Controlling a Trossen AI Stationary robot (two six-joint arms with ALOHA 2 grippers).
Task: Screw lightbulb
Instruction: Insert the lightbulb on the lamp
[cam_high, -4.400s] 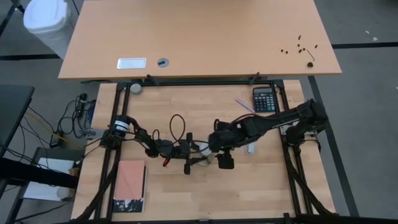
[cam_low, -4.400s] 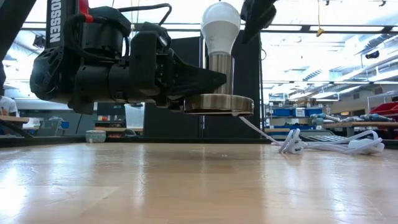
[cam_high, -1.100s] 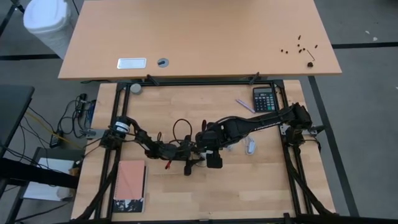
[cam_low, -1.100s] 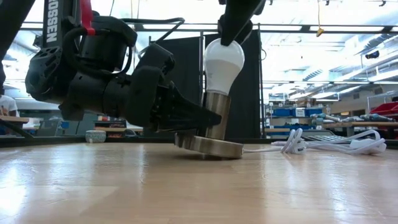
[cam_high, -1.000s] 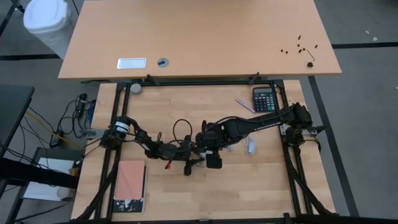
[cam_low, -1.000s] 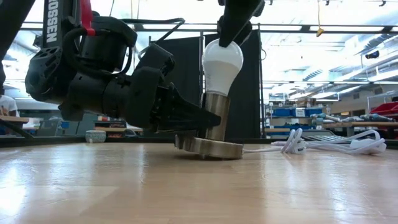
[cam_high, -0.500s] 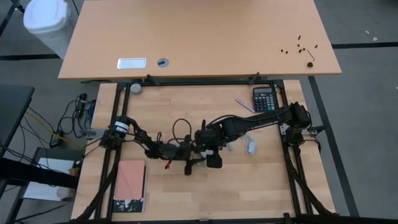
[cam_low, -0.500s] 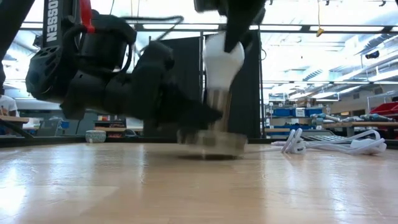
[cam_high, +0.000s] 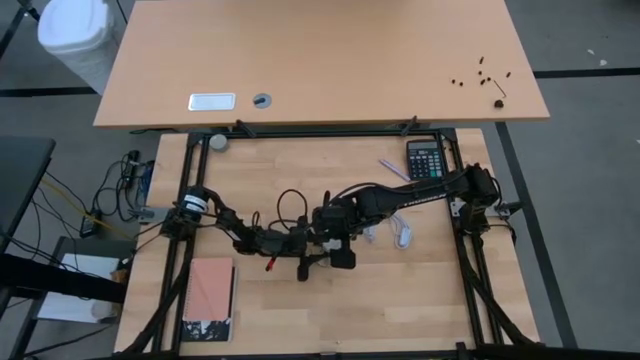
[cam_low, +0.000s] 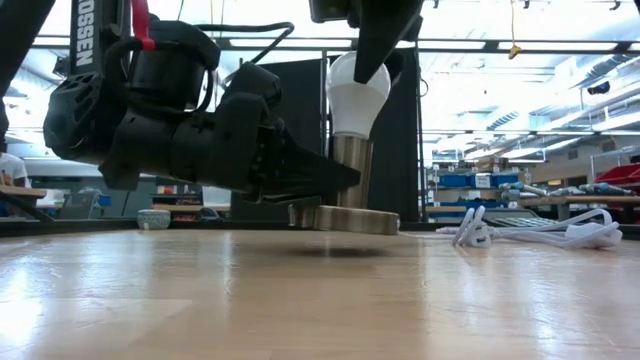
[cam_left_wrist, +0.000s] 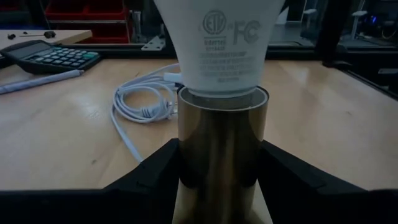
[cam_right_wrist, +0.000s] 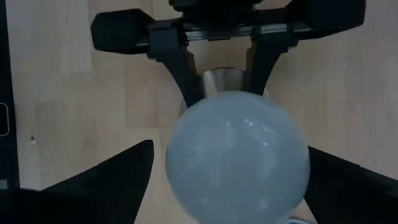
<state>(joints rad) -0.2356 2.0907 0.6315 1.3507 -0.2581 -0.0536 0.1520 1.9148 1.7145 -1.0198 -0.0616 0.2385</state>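
The white lightbulb (cam_low: 358, 92) stands upright in a brass socket (cam_low: 350, 170) with a round base disc (cam_low: 345, 219). My left gripper (cam_low: 335, 180) reaches in level from the table's left side and is shut on the socket. My right gripper (cam_right_wrist: 230, 180) hangs over the bulb's globe (cam_right_wrist: 236, 162), pointing down. It is open: one finger (cam_right_wrist: 118, 171) stands on each side of the globe with a gap showing. In the high view both grippers meet near the table's middle (cam_high: 318, 232), and the bulb is hidden under them. My left gripper pinches the socket's brass cylinder (cam_left_wrist: 221, 155) between its two fingers (cam_left_wrist: 158, 171), low on the cylinder just above the disc. The fingers come in level from the table's left side, across the upright cylinder. The socket stands upright with its disc level; whether the disc rests on the table, I cannot tell.
The socket's white cord (cam_low: 530, 235) lies coiled on the table toward the right (cam_left_wrist: 146, 99). A calculator (cam_high: 425, 160) and a pen (cam_left_wrist: 37, 81) lie at the far right. A pink notebook (cam_high: 210, 300) lies at the near left.
My right gripper has opened and let go of the bulb's top, staying above it. The socket and bulb, tilted a second ago with the disc's edge on the table, now stand upright with the disc level.
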